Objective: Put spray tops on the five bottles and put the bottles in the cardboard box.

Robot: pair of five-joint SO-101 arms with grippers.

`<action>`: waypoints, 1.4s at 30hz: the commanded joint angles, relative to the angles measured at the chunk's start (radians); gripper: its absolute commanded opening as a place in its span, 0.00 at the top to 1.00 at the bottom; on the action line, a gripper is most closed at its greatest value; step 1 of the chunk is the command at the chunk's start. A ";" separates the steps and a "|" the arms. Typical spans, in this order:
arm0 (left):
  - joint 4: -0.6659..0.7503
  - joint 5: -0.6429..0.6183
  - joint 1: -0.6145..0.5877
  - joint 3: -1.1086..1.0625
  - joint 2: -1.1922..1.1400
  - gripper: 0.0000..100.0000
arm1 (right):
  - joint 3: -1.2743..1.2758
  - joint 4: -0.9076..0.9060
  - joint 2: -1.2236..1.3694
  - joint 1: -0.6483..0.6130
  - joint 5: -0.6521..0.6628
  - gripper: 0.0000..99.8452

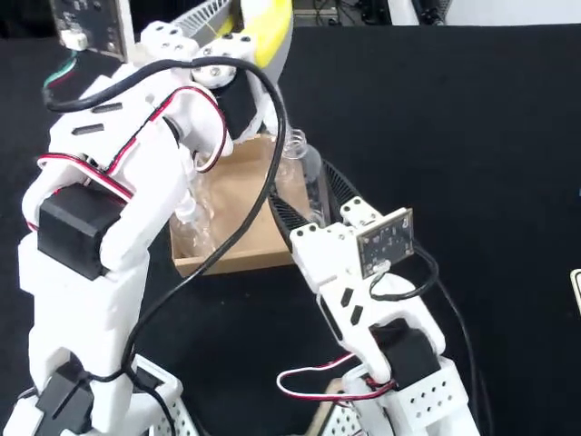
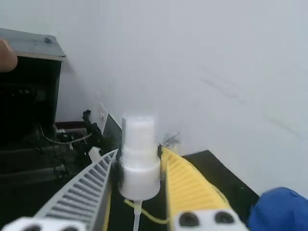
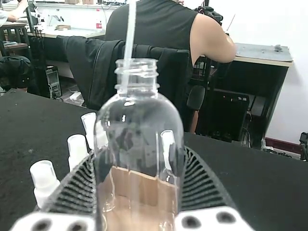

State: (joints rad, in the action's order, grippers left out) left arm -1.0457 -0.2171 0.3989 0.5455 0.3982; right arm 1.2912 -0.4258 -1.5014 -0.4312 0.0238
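The right gripper [image 3: 137, 155] is clenched on a clear bottle [image 3: 137, 110], upright with its threaded neck bare, held over the far right corner of the cardboard box [image 1: 231, 195]. The left gripper [image 2: 138, 162] grasps a white spray top [image 2: 138, 139] between its grey and yellow fingers, high above the box. Its thin dip tube [image 3: 128, 33] hangs down to the bottle's mouth and appears to enter it.

So the step in hand is capping this bottle. The next move calls for a straight descent with the tube centred, then seating the collar squarely on the threads. A tilt would likely jam it.

At least three capped bottles [image 3: 77, 147] stand inside the box.
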 commanded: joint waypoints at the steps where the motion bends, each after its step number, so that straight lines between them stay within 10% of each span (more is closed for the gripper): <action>1: -0.118 -0.011 0.067 0.024 0.008 0.97 | -0.013 0.029 -0.038 -0.014 -0.006 0.99; 18: -0.316 0.008 0.096 -0.039 0.098 0.79 | -0.010 0.021 -0.038 -0.005 -0.006 0.99; 29: -0.304 0.089 -0.392 -0.268 0.253 0.79 | -0.087 0.043 -0.013 0.591 -0.008 0.99; 42: 0.176 0.089 -0.710 -1.135 0.612 0.79 | -0.050 0.671 0.674 0.836 -0.008 0.99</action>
State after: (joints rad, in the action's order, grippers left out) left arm -1.0334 -0.1343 -0.2317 -0.3598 0.8600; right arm 1.2820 0.0391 -1.0656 0.3376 0.0238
